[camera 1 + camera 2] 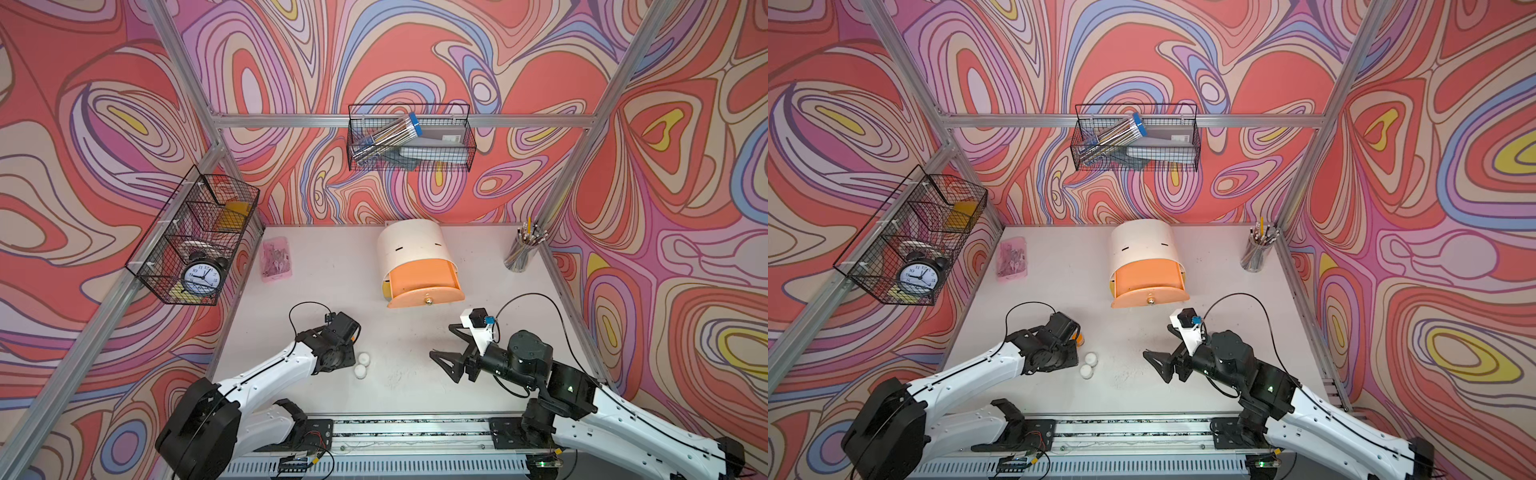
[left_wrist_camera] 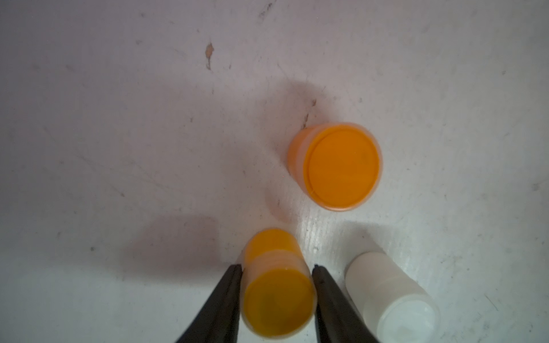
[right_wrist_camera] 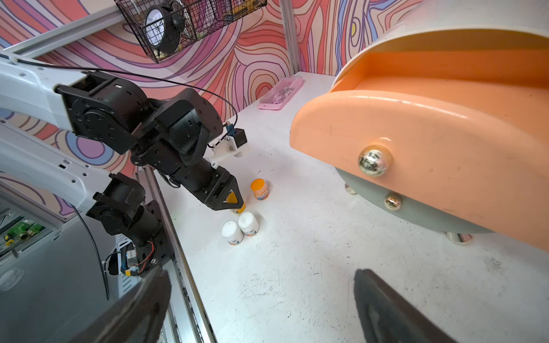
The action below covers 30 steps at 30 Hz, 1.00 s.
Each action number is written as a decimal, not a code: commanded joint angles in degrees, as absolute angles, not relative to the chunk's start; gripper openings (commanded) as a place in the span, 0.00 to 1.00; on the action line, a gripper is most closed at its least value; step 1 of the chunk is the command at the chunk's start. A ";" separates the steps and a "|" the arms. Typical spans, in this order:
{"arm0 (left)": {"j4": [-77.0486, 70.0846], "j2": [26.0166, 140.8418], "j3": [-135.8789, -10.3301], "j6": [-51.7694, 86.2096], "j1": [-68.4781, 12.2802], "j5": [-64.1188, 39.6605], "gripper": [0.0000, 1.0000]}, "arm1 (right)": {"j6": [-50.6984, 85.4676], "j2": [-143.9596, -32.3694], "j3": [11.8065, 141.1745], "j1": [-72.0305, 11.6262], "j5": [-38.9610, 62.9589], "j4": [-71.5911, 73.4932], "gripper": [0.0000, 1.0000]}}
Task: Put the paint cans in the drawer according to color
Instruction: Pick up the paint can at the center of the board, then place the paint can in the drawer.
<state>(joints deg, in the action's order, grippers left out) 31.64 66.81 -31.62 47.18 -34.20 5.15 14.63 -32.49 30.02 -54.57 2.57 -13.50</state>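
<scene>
The left gripper (image 2: 277, 268) is clamped on an orange jar (image 2: 277, 297): one black finger presses each side of it just under the lid, which faces back up along the jaws. From the right wrist view the jar sits low at the table (image 1: 316, 266); whether it touches the surface cannot be told.

A second orange jar (image 2: 341, 166) stands upright beyond the left fingertips, off to one side and clear of the held one. The near white jar (image 2: 389, 291) stands just outside one left finger, not touching it. The far white jar (image 3: 232, 232) stands right beside the near one, on the side away from the jaws.

The right gripper (image 1: 441, 341) hangs over bare table with its jaws wide apart and nothing between them. The chest (image 1: 409, 245) stands off to one side of these jaws. Its peach drawer (image 1: 424, 276) is pulled out toward them, and its gold knob (image 3: 375, 160) lies off to the side of the fingertips, with a wide gap between. The four jars are well off to the side of the right jaws, near the left ones.
</scene>
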 commanded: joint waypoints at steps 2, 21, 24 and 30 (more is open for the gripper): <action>32.09 64.64 -30.68 48.03 -34.58 8.09 0.21 | 14.28 -31.90 29.28 -54.95 1.71 -13.71 0.98; 51.60 80.75 -94.68 29.40 -40.03 5.96 0.18 | 15.03 -28.75 29.20 -54.90 -3.66 -16.06 0.98; 52.35 87.49 -99.98 28.78 -41.21 3.74 0.19 | 15.19 -27.67 29.16 -54.92 -5.02 -16.67 0.98; 52.81 96.12 -105.90 27.62 -44.21 5.20 0.20 | 15.41 -26.41 28.78 -55.01 -5.90 -16.71 0.98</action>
<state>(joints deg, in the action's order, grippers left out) 50.46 95.20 -103.39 29.71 -43.24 5.13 14.98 -26.98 29.85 -54.57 -4.62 -16.08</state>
